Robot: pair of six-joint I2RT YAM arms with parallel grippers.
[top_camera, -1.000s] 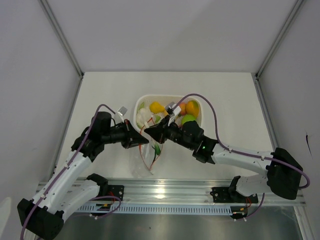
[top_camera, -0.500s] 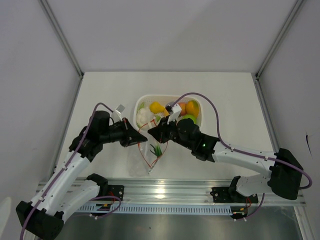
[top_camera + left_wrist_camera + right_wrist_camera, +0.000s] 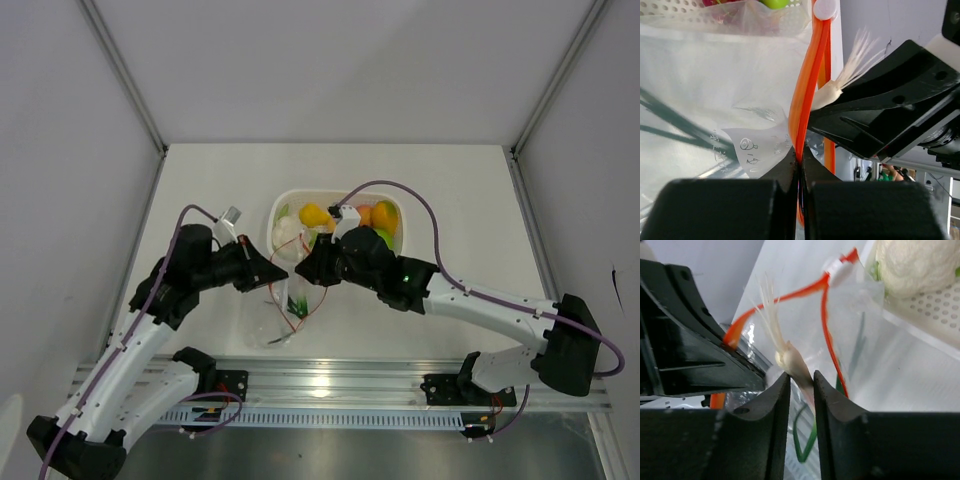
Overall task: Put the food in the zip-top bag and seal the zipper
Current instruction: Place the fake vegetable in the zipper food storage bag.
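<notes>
Two claws meet at centre of the top view. Left gripper [image 3: 800,166] is clamped on the zipper [image 3: 812,75] of the zip-top bag [image 3: 270,325], which lies lower centre. Right gripper [image 3: 801,382] straddles a white-bulbed onion [image 3: 790,360]; whether it pinches, cannot tell. Basket [image 3: 330,192] at upper centre holds cauliflower [image 3: 920,265] and lemon [image 3: 314,214]. Only the wrist views show the bulb; from above the claws cover it.
</notes>
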